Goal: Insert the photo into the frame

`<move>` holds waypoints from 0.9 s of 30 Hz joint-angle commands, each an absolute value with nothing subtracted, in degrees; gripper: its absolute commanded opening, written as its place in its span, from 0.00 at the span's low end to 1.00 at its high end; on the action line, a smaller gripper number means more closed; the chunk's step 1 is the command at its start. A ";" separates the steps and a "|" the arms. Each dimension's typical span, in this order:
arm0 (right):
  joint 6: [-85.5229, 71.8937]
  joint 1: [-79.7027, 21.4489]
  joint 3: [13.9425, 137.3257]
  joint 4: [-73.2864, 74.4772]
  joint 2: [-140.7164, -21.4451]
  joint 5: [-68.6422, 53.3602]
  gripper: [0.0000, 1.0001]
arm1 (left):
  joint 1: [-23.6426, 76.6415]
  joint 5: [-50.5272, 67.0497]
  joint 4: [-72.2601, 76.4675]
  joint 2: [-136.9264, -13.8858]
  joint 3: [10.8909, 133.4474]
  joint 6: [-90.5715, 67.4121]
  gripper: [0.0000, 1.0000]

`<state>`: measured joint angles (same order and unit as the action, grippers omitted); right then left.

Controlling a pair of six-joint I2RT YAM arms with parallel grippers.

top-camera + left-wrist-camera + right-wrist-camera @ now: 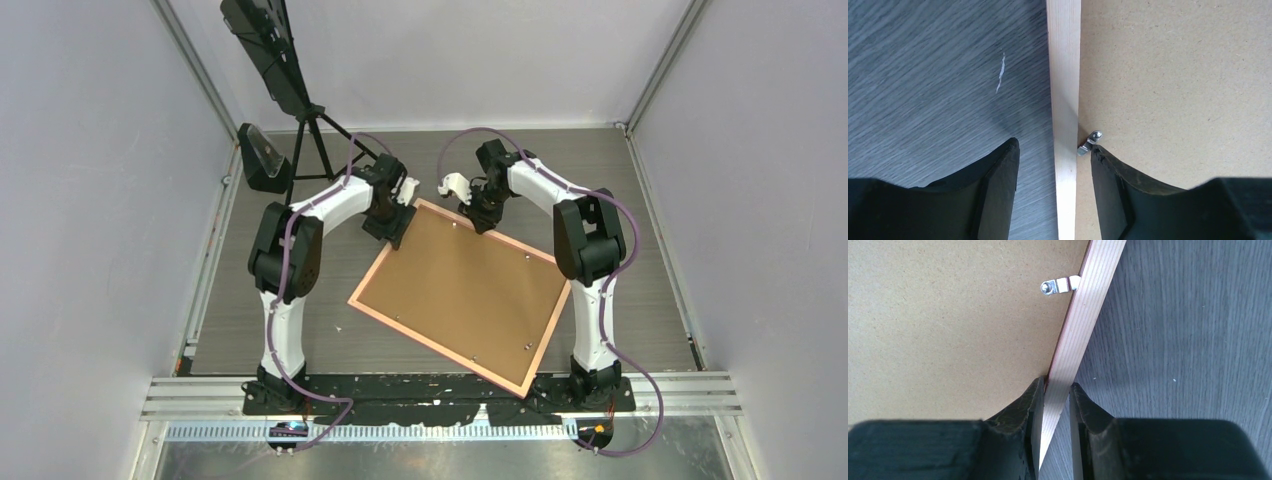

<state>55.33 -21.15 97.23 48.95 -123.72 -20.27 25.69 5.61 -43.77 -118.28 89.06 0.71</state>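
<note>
Frame point(1079, 335) back-up at centre of surface point(640, 300), board point(460, 290) on it, photo unseen; right hand point(1056, 385) clenched on its upper edge, left hand point(1054, 147) released astride upper-left edge, where a finger may snag clip point(1089, 141) and skew everything.

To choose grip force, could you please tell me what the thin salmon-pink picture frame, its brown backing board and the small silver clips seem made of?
Thin salmon-pink picture frame: likely painted wood, pale straight grain. Brown backing board: seemingly matte fibreboard, speckled. Small silver clips: shiny metal, probably steel.
</note>
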 commanded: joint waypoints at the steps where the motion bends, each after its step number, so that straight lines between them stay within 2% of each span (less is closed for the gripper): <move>1: 57.53 -21.84 96.15 48.25 -122.13 -21.25 0.05 | 25.31 6.33 -44.06 -118.94 91.66 1.34 0.53; 12: 57.48 -21.84 95.81 48.08 -121.95 -20.89 0.05 | 25.22 5.37 -44.43 -119.14 92.03 1.23 0.44; 19: 57.44 -21.85 95.63 47.99 -121.88 -20.64 0.05 | 24.98 4.50 -44.69 -118.75 91.85 1.14 0.42; 27: 57.55 -21.81 95.47 47.92 -121.97 -20.46 0.05 | 24.87 4.46 -44.50 -118.46 91.60 1.03 0.33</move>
<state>55.35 -21.15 96.64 48.38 -123.37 -20.23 25.74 6.66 -44.80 -119.04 90.21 0.49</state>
